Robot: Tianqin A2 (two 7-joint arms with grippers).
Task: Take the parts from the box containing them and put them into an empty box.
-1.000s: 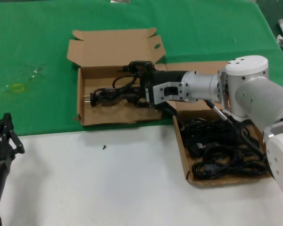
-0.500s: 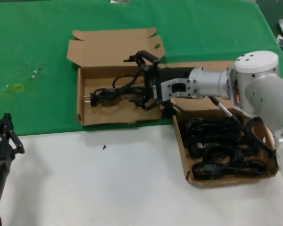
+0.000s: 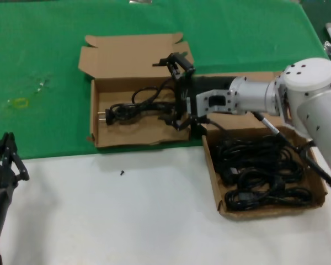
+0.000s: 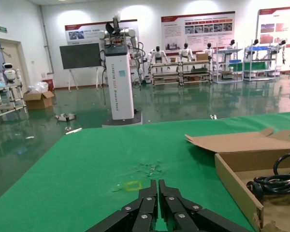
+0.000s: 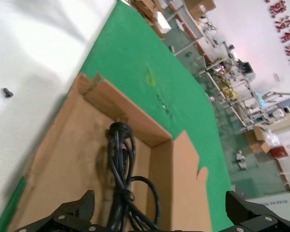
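Head view: R gripper (image 3: 176,91) sits over the right end of the receiving box (image 3: 95,113), fingers spread wide, nothing between them. One cord (image 3: 133,108) lies on that box's floor, long axis running left-right, plug w/ prongs at the far-left end, loops toward the gripper. So the cord already dropped lies left of and below the fingers. The rest of the cords (image 3: 259,171) are piled in the source box (image 3: 215,185), which sits right of and nearer the robot than the gripper. Judgement: next pick means pulling the R arm back right and toward the body; R arm is far nearer that pile. L gripper (image 3: 5,160) is parked at the near-left table edge, well apart.

L wrist view: L gripper (image 4: 157,205) has its fingers pressed together, low over the green mat (image 4: 87,164); receiving box wall and cord loops show off to one side. Head view confirms that closure.

R wrist view: looks down into the receiving box, cord centred between the widely parted finger tips, not touching them; source box isn't visible here.
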